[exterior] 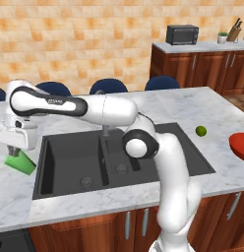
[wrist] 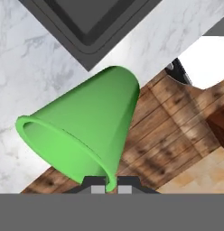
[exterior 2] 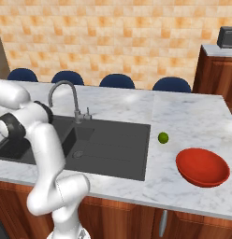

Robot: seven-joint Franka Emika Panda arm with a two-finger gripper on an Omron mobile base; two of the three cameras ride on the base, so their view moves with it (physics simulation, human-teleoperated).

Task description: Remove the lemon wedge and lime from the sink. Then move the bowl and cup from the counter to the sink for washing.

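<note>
Green cup (wrist: 86, 126) tilted, rim-pinched by claw (wrist: 107, 188)

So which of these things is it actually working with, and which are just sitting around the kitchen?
Part of the job:
- cup, pinched at its rim by the hand
- sink
- bowl on the counter
- lime, out on the counter

Just lying about:
- microwave
- knife block
- potted plant
- blue chairs

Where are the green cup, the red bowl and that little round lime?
Small bright green tapered cup (wrist: 86, 122), hand view, on its side wall.
Wide shallow red bowl (exterior 2: 202, 166), right base view, on its inside.
Small round yellow-green lime (exterior 2: 163, 137), right base view, on its middle.
</note>
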